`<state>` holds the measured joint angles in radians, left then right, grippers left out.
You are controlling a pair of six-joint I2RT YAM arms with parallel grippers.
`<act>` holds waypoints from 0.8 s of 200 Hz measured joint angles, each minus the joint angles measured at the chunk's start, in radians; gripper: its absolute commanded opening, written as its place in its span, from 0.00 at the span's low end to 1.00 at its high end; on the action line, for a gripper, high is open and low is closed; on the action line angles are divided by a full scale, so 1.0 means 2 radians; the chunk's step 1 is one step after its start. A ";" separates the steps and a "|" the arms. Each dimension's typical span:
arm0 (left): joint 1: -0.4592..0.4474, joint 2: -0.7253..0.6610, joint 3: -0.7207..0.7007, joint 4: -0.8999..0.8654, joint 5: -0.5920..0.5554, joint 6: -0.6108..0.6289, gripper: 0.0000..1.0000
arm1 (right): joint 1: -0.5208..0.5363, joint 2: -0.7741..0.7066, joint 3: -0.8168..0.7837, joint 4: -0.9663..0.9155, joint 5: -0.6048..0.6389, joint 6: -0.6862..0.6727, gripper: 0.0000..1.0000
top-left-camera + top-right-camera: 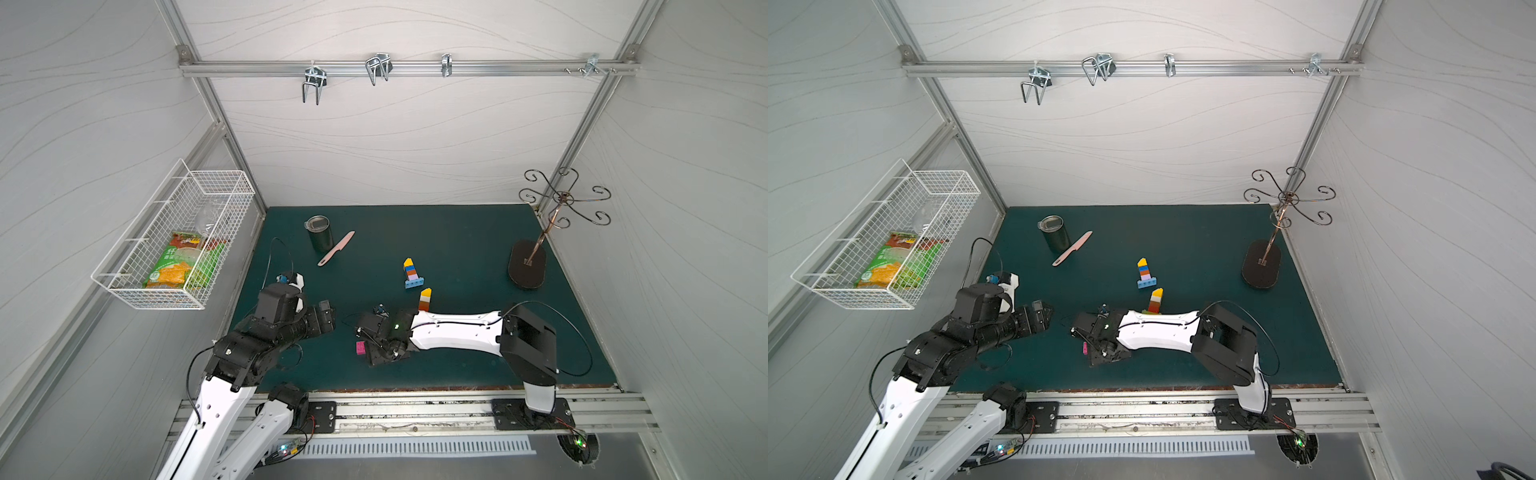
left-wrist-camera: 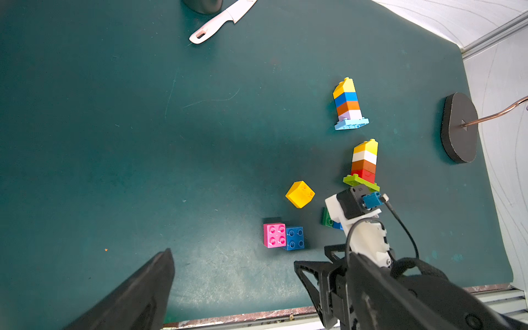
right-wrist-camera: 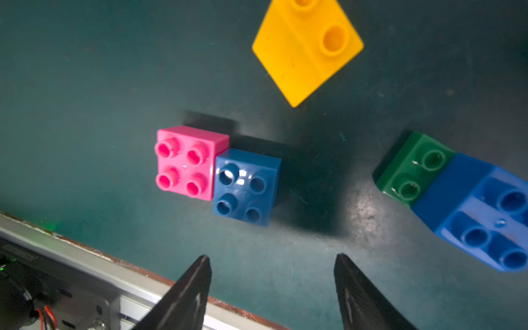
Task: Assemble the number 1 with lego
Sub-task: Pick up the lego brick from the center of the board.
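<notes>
Left hand (image 1: 326, 316): released, holding nothing, hanging over the left part of the desk (image 1: 457, 232). Further right, near the front edge, the pink brick (image 3: 185, 163) touches the dark blue brick (image 3: 245, 185), both studs up. Right hand (image 3: 271, 257) sits low near this pair, fingers parted, nothing between them. Yellow sloped brick (image 3: 305, 48) lies loose nearby. Green brick (image 3: 414, 168) is joined to a bright blue brick (image 3: 471, 211). Behind stand two upright stacks: light-blue-based stack (image 2: 348, 104), lime-based stack (image 2: 364, 163).
</notes>
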<state>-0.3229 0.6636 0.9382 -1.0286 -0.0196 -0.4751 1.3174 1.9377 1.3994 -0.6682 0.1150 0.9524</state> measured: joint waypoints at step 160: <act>0.000 0.000 0.000 0.000 0.000 0.000 1.00 | -0.008 0.078 0.084 -0.047 0.015 -0.028 0.59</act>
<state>-0.3233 0.6640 0.9382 -1.0286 -0.0196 -0.4747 1.3010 2.0941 1.5673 -0.7624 0.1452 0.8959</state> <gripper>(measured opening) 0.996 0.596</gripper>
